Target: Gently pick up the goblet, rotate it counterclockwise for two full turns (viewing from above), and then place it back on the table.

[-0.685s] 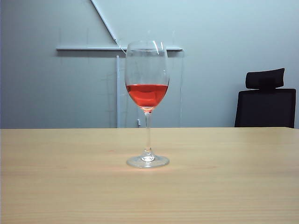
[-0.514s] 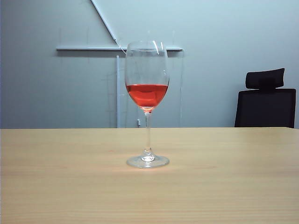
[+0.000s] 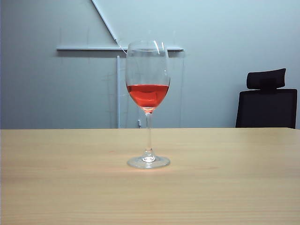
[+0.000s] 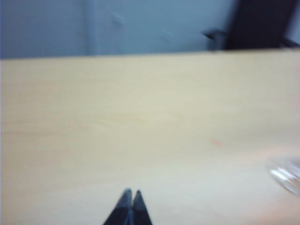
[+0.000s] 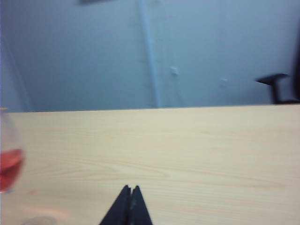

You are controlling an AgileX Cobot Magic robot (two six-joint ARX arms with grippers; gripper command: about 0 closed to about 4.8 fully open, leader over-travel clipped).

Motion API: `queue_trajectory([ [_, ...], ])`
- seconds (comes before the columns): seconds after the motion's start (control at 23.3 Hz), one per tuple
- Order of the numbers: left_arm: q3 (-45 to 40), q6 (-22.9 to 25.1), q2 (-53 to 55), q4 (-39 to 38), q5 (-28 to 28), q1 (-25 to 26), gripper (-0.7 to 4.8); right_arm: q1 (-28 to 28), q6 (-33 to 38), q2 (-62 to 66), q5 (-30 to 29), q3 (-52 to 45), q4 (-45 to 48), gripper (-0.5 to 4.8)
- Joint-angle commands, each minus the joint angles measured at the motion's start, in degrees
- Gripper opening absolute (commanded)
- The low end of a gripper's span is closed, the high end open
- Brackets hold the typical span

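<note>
1. Goblet (image 3: 148, 105) stands upright mid-table (image 3: 234, 187), untouched.
2. Left gripper (image 4: 131, 193) and right gripper (image 5: 130, 188) hover clenched, empty, well apart from it.
3. Lift, both turns and set-down all remain.

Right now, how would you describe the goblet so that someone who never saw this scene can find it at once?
Look at the wide pale wooden table in front of the grey wall. Near its middle the goblet stands upright and alone, with no robot hand near it in the exterior view. It is a tall clear wine glass on a long thin stem and round foot, with red liquid low in its bowl; the black office chair stands behind the table.
</note>
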Motion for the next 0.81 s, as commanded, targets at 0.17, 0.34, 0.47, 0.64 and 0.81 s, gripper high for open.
queue_trajectory([
  [0.17,0.15,0.37,0.94,-1.25,0.31,-10.4,-0.05,0.07,0.15,6.84,-2.56,6.95,2.25,0.61],
  [0.34,0.15,0.37,0.94,-1.22,0.46,-12.22,-0.05,0.11,-1.42,20.39,-10.84,9.03,8.59,2.49],
  [0.47,0.15,0.37,0.94,-1.22,0.26,-12.17,-0.05,3.8,-9.44,44.0,-23.32,12.33,18.34,3.42],
  [0.64,0.15,0.37,0.92,-1.27,0.26,-12.17,-0.05,10.54,-13.7,62.4,-23.32,16.55,28.39,3.43],
  [0.81,0.15,0.35,0.92,-1.33,0.28,-12.17,-0.05,17.09,-14.71,83.27,-24.85,24.87,38.1,4.09],
])
